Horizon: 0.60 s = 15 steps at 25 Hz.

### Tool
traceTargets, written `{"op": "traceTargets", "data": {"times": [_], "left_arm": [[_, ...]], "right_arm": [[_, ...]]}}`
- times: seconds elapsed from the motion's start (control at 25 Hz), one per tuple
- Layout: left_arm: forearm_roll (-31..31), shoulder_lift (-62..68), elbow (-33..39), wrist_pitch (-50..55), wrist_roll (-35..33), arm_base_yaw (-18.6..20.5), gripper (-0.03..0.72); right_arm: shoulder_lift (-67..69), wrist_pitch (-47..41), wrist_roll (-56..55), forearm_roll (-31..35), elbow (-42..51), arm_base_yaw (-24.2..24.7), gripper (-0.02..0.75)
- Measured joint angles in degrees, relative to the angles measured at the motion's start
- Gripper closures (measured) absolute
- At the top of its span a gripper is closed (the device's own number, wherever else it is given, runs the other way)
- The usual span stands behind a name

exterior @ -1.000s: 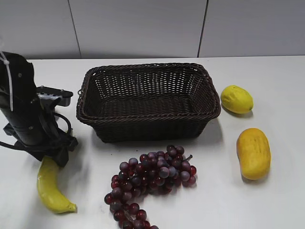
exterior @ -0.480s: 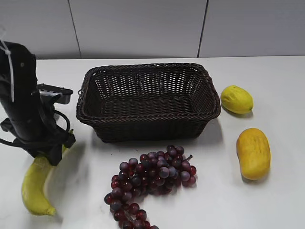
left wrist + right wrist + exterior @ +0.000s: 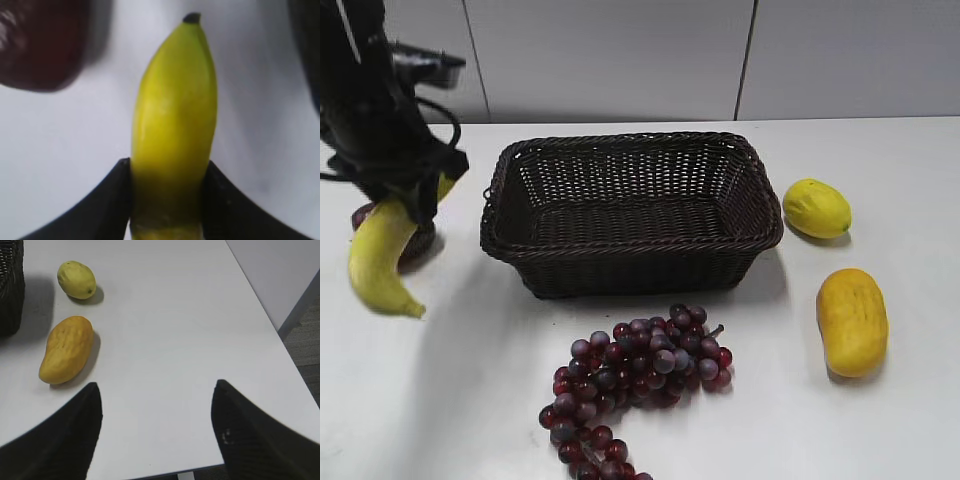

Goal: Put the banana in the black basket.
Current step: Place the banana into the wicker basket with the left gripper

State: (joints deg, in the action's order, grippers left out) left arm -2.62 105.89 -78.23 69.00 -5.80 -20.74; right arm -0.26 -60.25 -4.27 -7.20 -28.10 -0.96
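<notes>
Hanging at the upper left of the exterior frame, the left gripper point(image 3: 412, 200) was clenched on one banana point(image 3: 380, 258), which dangled clear of the white table point(image 3: 880, 430), left of the one black basket point(image 3: 630, 210) and apart from it. In the left wrist view two dark fingers point(image 3: 107, 200) pressed the banana's point(image 3: 175, 125) sides, its dark tip pointing to the top of the frame. One dark red rounded object point(image 3: 415, 243), partly hidden behind the banana, sat on the table at the left edge. One bunch of purple grapes point(image 3: 635, 385) lay at the lower centre. One lemon point(image 3: 816, 207) and one orange-yellow oval fruit point(image 3: 852, 320) lay right of the basket. The right gripper point(image 3: 157, 405) was released, its two fingers spread wide above bare table at the bottom of its own view.
</notes>
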Motion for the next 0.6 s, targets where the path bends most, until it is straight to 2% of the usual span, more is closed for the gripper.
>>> {"op": "traceTargets", "data": {"times": [0.32,0.6], "left_arm": [[6.40,-1.36,-18.12,-0.23,0.46,-1.88,0.390],[13.48,-0.45,-20.81,-16.79,0.46,-6.51,0.390]], "right_arm": [[0.00,0.00,0.00,0.00,0.00,0.00,0.187],[0.00,0.00,0.00,0.00,0.00,0.00,0.187]]}}
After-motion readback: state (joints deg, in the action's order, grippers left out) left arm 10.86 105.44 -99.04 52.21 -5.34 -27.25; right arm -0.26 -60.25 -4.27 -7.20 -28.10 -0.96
